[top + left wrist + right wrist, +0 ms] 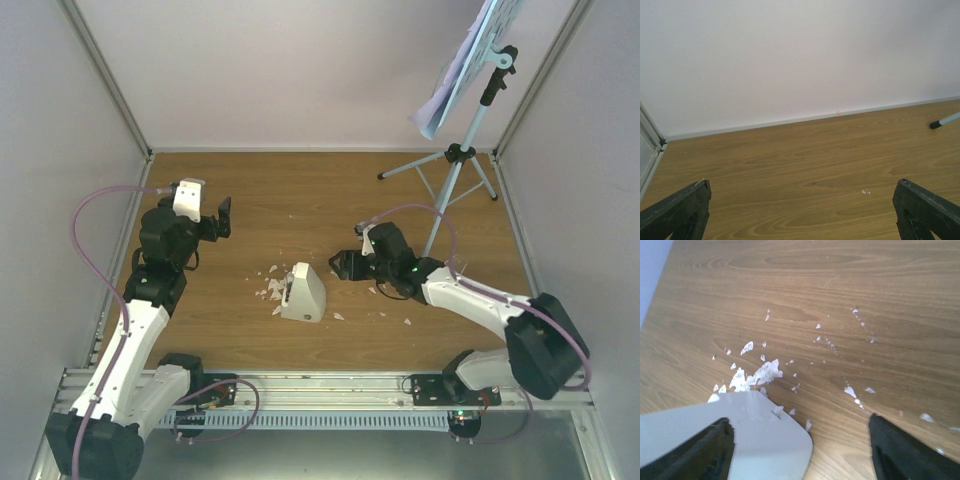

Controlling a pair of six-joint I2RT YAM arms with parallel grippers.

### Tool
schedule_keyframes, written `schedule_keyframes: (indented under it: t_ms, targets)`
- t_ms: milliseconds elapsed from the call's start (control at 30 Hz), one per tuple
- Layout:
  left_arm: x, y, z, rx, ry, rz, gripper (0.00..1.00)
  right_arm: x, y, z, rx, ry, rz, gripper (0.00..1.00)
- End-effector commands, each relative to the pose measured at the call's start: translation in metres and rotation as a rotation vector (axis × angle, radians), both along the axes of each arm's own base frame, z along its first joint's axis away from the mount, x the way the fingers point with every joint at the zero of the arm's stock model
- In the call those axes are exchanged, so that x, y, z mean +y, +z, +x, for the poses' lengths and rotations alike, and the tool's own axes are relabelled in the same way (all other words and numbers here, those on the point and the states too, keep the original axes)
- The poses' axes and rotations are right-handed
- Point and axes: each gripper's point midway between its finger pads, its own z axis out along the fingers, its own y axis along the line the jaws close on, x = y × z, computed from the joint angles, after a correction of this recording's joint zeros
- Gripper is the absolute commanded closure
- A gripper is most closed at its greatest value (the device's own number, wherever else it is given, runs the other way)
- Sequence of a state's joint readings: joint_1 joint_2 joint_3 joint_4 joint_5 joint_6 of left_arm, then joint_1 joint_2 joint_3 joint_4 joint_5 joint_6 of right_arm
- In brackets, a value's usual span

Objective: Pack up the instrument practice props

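The small white metronome sits on the wooden table left of centre; in the right wrist view its rounded white side fills the lower left. My right gripper is just to its right, open; the left finger overlaps the metronome and the right finger is well apart from it. The pale blue music stand stands at the back right with white sheet-music pages on its desk. My left gripper hovers open and empty at the far left; one stand leg tip shows in its view.
White crumbly scraps lie beside the metronome's left side, and more scraps are scattered across the wood ahead of the right gripper. White walls and metal frame posts enclose the table.
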State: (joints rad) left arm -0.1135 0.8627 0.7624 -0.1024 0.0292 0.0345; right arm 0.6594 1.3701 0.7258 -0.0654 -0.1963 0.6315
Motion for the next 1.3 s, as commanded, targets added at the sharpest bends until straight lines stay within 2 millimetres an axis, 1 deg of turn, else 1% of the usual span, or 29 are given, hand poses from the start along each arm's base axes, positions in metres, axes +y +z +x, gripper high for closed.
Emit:
schedule_keyframes:
  t_ms: [0, 33, 100, 200, 233, 267, 367, 433, 500, 600, 667, 700, 800, 900, 1000, 1033, 1200, 1267]
  targets:
    - [-0.003, 0.018, -0.003, -0.057, -0.013, -0.008, 0.01, -0.01, 0.027, -0.012, 0.045, -0.082, -0.006, 0.18]
    - [-0.004, 0.018, -0.003, -0.055, -0.021, -0.005, 0.01, -0.007, 0.037, -0.014, 0.05, -0.086, 0.03, 0.14]
    - [-0.006, 0.017, -0.002, -0.052, -0.031, -0.001, 0.01, 0.001, 0.056, -0.02, 0.054, -0.089, 0.093, 0.11]
    - [-0.007, 0.014, -0.001, -0.043, -0.038, -0.001, 0.01, 0.013, 0.081, -0.027, 0.05, -0.088, 0.149, 0.1]
    - [-0.007, 0.013, -0.001, -0.041, -0.038, -0.001, 0.01, 0.018, 0.086, -0.03, 0.051, -0.079, 0.154, 0.11]
    - [-0.008, 0.013, -0.001, -0.04, -0.038, 0.0, 0.01, 0.024, 0.088, -0.033, 0.057, -0.069, 0.151, 0.15]
    - [-0.007, 0.013, 0.0, -0.041, -0.035, 0.003, 0.01, 0.041, 0.091, -0.043, 0.077, -0.024, 0.141, 0.3]
    - [-0.007, 0.012, 0.0, -0.038, -0.035, 0.005, 0.01, 0.051, 0.095, -0.05, 0.074, -0.006, 0.143, 0.36]
    - [-0.007, 0.012, 0.0, -0.038, -0.035, 0.007, 0.01, 0.056, 0.103, -0.053, 0.051, -0.003, 0.155, 0.37]
    - [-0.008, 0.012, 0.0, -0.038, -0.039, 0.006, 0.01, 0.059, 0.11, -0.054, 0.031, 0.0, 0.156, 0.37]
    - [-0.008, 0.012, 0.0, -0.037, -0.043, 0.004, 0.01, 0.062, 0.11, -0.056, 0.026, 0.006, 0.143, 0.36]
    - [-0.008, 0.012, 0.0, -0.037, -0.043, 0.004, 0.01, 0.064, 0.107, -0.056, 0.024, 0.008, 0.131, 0.36]
    - [-0.008, 0.012, 0.0, -0.037, -0.041, 0.004, 0.01, 0.072, 0.097, -0.057, 0.039, 0.022, 0.098, 0.41]
    - [-0.008, 0.013, 0.0, -0.039, -0.043, 0.005, 0.01, 0.085, 0.099, -0.061, 0.023, 0.042, 0.081, 0.44]
    - [-0.008, 0.013, 0.0, -0.041, -0.044, 0.002, 0.01, 0.093, 0.099, -0.062, 0.0, 0.04, 0.032, 0.44]
    - [-0.009, 0.013, -0.001, -0.041, -0.045, 0.001, 0.01, 0.093, 0.096, -0.061, -0.002, 0.03, 0.006, 0.44]
    - [-0.009, 0.014, -0.001, -0.041, -0.048, -0.002, 0.01, 0.102, 0.081, -0.068, -0.019, 0.035, -0.068, 0.41]
    - [-0.009, 0.014, -0.001, -0.041, -0.049, -0.003, 0.01, 0.1, 0.077, -0.067, -0.031, 0.017, -0.103, 0.41]
